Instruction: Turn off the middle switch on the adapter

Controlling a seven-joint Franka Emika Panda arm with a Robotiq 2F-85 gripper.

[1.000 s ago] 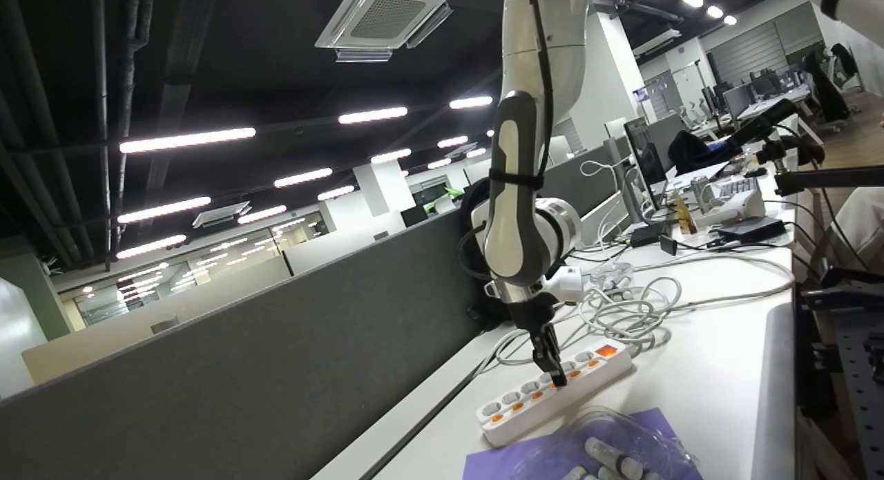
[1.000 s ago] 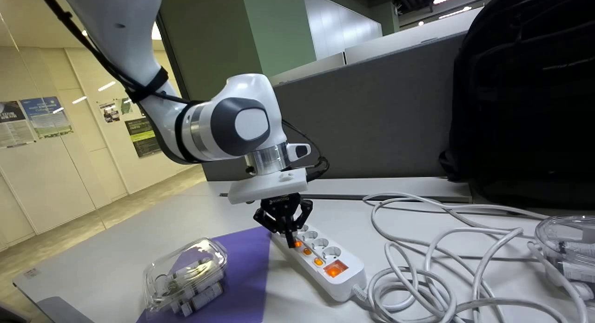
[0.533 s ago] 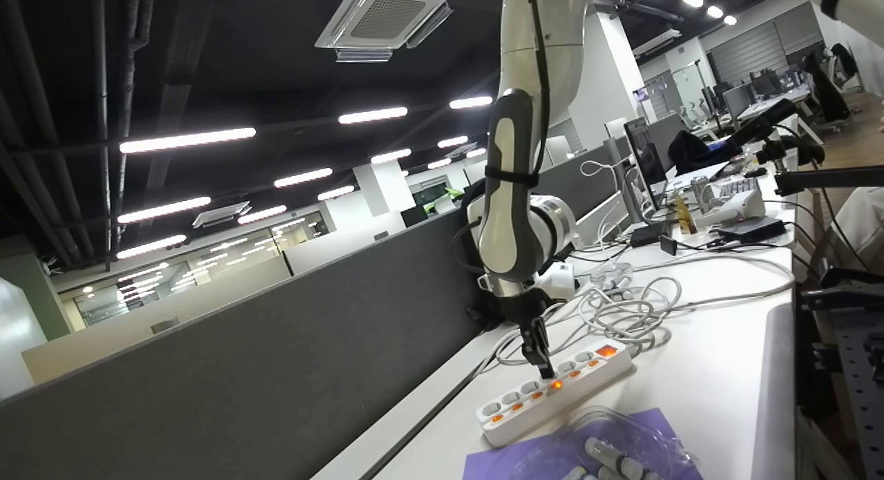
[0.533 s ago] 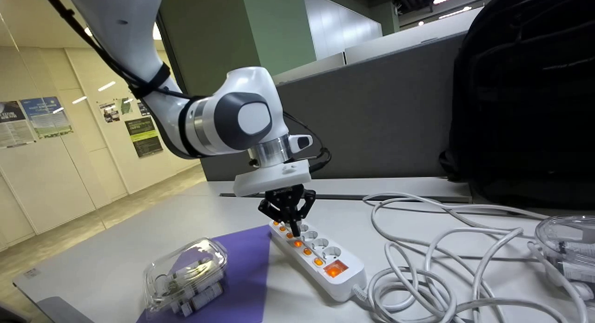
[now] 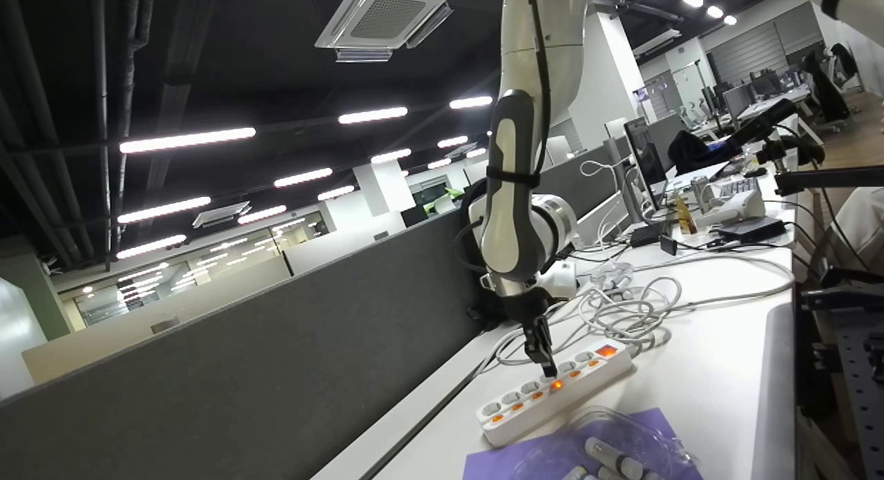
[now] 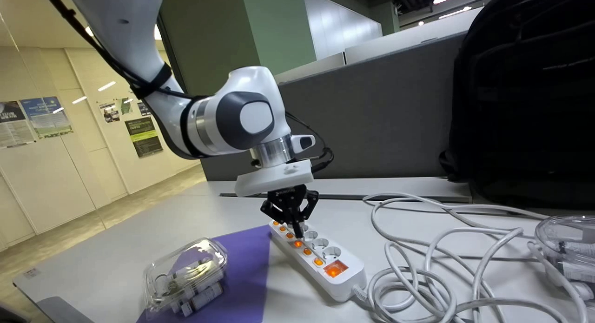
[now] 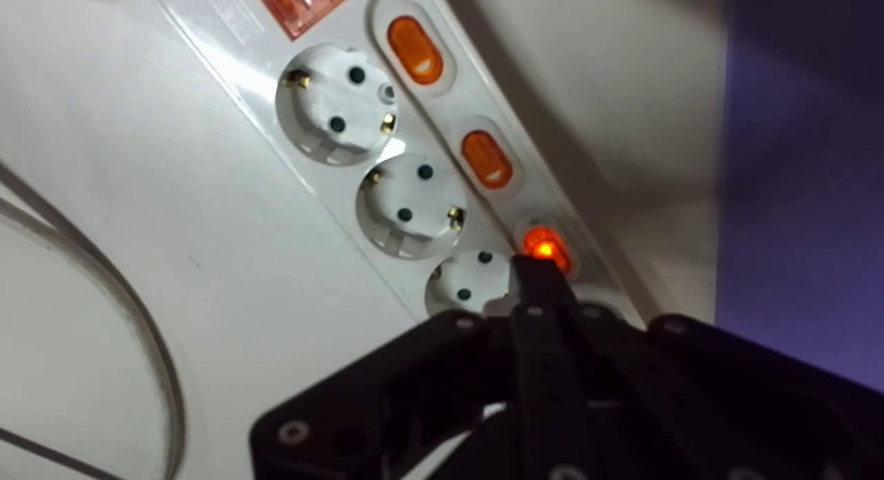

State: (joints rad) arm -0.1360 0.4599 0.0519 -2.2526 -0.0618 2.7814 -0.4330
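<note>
Adapter: on the desk
Cords: adapter's 3 o'clock in an exterior view
Bag: adapter's 2 o'clock
Clear box: adapter's 9 o'clock, tubes inside
Fingers: pinched together, empty

In an exterior view, adapter on the surface, pincer above the adapter, sheet left of the adapter, container farther left on the sheet, cables right of the adapter, partition behind the adapter, backpack at the adapter's right rear
</note>
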